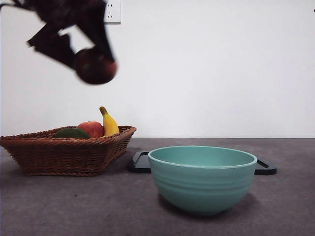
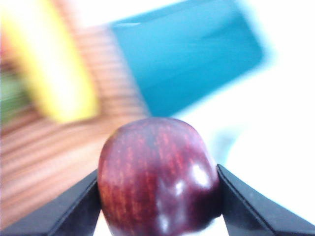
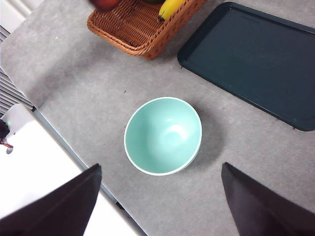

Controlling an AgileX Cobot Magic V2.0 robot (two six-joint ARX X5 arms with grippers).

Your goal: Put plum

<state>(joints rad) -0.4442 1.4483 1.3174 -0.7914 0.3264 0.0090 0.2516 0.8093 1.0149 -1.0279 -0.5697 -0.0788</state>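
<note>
While pinching the plum (image 2: 157, 177) between both jaws high above the wicker basket (image 1: 69, 152), left tool (image 1: 91, 59) best carried level and unhurried, since blur hints at speed. Worth clearing the basket rim, banana (image 1: 109, 124) and apple (image 1: 91, 129), then lowering over the teal bowl (image 1: 202, 179) or dark tray (image 3: 256, 64) before release. Right tool (image 3: 157, 196) spread wide, waiting over the tabletop (image 3: 88, 83).

White wall (image 1: 206, 69), wall socket (image 1: 112, 11), grey table (image 1: 74, 206)
</note>
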